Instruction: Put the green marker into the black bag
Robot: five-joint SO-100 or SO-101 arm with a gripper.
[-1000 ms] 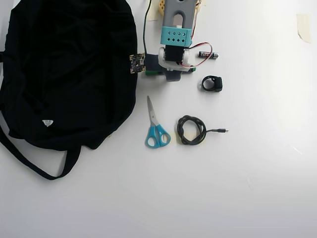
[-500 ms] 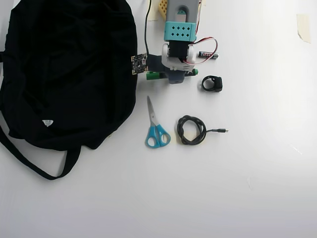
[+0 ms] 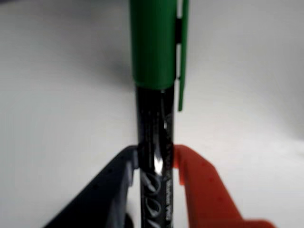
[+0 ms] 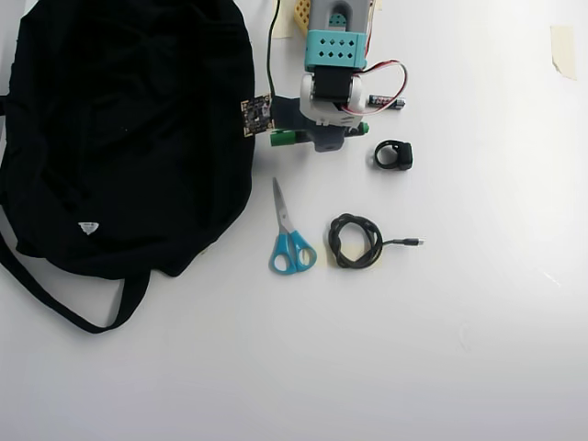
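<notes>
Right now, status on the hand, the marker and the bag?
Hand shut on green marker, gripping the dark barrel. Black bag just left of the arm in overhead view. Scissors and coiled cable below, off that path.

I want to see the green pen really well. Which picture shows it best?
The wrist view. The green marker fills the middle there, with its green cap, clip and dark lettered barrel between the fingers. In the overhead view, only its green ends peek out from under the arm, beside the black bag.
</notes>
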